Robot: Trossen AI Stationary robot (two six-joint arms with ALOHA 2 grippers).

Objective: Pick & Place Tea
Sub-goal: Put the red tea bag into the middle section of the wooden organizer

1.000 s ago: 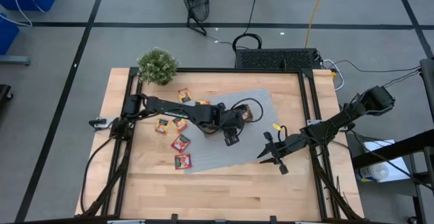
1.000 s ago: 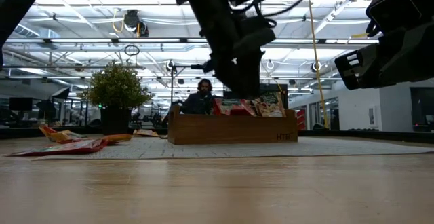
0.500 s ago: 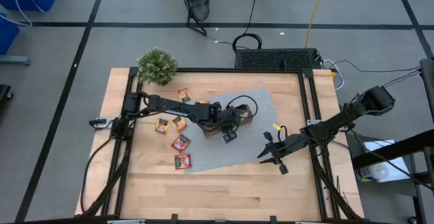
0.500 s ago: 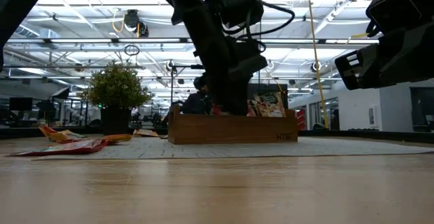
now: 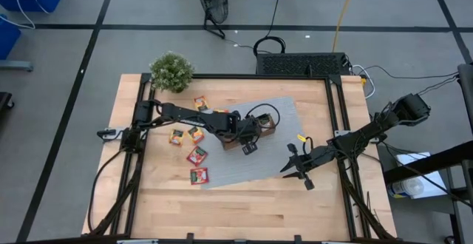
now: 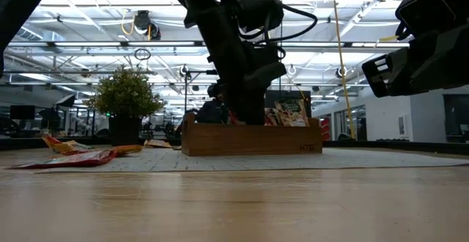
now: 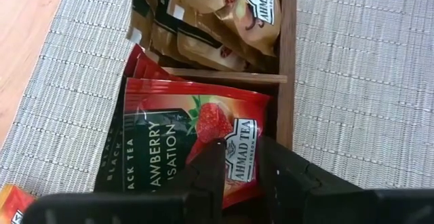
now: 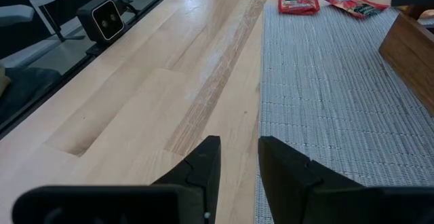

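The brown wooden tray [image 5: 270, 121] stands on a grey woven mat [image 5: 244, 171]. My left gripper [image 7: 242, 173] reaches down into the tray's near compartment, its fingers a narrow gap apart over a red strawberry tea sachet [image 7: 176, 122] that leans there on other red ones. In the neighbouring compartment stand pale brown sachets [image 7: 203, 27]. Several loose tea sachets [image 5: 196, 155] lie flat on the table left of the tray. My right gripper [image 5: 288, 163] hangs open above the mat's right part, holding nothing [image 8: 237, 149]. My left gripper comes slanting down from above over the printed face of the red sachet, about midway up. That face shows through the gap between the fingers. Whether the fingertips touch it, I cannot tell.
A small green potted plant [image 5: 171, 72] stands at the table's far left corner. Two red sachets [image 8: 297, 4] lie at the mat's left edge. Bare wood stretches along the near edge [image 5: 244, 207]. In the low view the tray's front wall [image 6: 249, 141] hides the left fingertips.
My left gripper has sunk from above the tray down into its near compartment and drawn slightly toward the table's left; for the last half second it has kept still. The sachets on the table have not moved.
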